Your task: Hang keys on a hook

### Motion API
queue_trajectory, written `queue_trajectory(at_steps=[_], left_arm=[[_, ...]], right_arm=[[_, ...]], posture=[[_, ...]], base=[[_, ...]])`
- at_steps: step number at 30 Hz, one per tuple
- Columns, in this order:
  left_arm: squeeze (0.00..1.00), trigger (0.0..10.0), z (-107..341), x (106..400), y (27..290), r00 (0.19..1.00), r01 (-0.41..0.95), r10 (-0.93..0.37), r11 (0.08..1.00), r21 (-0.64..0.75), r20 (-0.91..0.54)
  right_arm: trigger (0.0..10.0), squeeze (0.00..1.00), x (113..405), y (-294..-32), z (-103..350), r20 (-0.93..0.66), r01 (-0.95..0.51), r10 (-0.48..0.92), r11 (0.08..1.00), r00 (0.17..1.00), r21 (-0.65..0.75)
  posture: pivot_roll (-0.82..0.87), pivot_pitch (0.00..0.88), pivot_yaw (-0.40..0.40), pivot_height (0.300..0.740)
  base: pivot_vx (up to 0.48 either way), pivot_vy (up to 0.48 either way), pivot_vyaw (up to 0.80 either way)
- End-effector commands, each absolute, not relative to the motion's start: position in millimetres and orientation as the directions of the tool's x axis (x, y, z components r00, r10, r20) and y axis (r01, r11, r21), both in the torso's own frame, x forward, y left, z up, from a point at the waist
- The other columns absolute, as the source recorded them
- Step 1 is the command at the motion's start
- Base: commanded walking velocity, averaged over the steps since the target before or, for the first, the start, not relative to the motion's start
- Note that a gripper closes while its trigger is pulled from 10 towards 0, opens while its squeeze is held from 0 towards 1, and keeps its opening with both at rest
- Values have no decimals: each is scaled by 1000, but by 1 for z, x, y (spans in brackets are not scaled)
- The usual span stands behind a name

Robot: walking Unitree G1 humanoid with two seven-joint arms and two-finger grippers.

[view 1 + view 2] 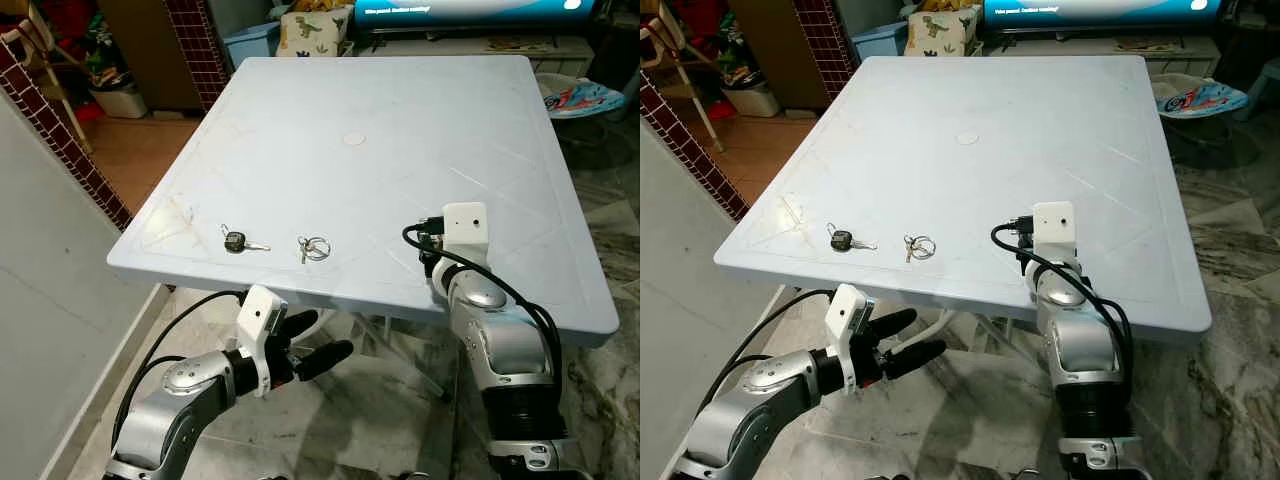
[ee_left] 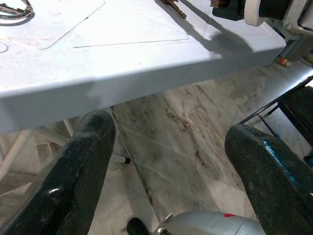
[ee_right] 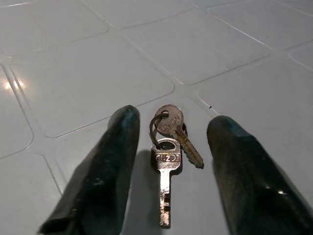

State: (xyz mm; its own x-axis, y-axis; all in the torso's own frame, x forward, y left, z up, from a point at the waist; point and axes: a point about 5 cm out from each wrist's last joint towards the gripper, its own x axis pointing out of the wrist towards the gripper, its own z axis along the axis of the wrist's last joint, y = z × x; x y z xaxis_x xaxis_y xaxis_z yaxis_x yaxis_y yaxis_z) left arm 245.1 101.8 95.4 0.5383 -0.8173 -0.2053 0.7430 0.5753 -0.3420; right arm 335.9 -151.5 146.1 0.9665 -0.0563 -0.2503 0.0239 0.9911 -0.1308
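Right gripper [image 3: 168,161] low over white surface [image 1: 400,110], fingers [image 3: 105,171] spread around small keys [image 3: 168,147]. More keys: black-headed key [image 1: 238,242] and ring [image 1: 314,247] at 9 o'clock. Left gripper [image 1: 315,345] below surface edge, fingers spread, empty.

Black-headed key [image 1: 236,241] on surface [image 1: 400,120] near its front edge, key ring [image 1: 314,247] to its right, right pincer [image 3: 168,147] astride a bunch of keys [image 3: 169,147]

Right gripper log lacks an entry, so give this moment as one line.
right gripper: open, astride silver keys on white table | left gripper: open, below table edge | keys: not grasped
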Motion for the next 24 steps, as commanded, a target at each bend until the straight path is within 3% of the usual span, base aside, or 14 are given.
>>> queue_trajectory(at_steps=[1,8,9,10,11,12,24], left_arm=[[0,10000,93,246,105,547,732,-807,591,-339,-224],[0,10000,94,247,106,548,732,-806,592,-337,-224],[0,10000,94,247,106,547,733,-806,591,-337,-224],[0,10000,94,247,106,547,733,-806,591,-336,-224],[0,10000,94,248,106,547,733,-806,591,-336,-224],[0,10000,94,248,106,547,734,-807,591,-336,-224],[0,10000,94,249,106,549,735,-805,593,-330,-224]], right_arm=[[10000,1000,335,-149,143,-262,7,-42,991,964,-130],[10000,1000,331,-151,136,-285,3,-41,991,958,-131],[10000,706,330,-151,133,-291,0,-38,991,956,-132],[10000,294,330,-151,132,-292,-5,-34,991,956,-133],[10000,294,330,-151,132,-293,-8,-31,991,956,-133],[10000,0,330,-152,131,-294,-18,-21,991,956,-130],[10000,0,340,-158,130,-266,-47,10,990,964,-136]], posture=[[-66,105,119,740],[-65,108,122,740],[-65,108,122,740],[-66,108,124,740],[-66,108,124,740],[-66,108,124,740],[-62,106,124,740]], base=[[0,0,0],[0,0,0],[0,0,0],[0,0,0],[0,0,0],[0,0,0],[0,0,0]])
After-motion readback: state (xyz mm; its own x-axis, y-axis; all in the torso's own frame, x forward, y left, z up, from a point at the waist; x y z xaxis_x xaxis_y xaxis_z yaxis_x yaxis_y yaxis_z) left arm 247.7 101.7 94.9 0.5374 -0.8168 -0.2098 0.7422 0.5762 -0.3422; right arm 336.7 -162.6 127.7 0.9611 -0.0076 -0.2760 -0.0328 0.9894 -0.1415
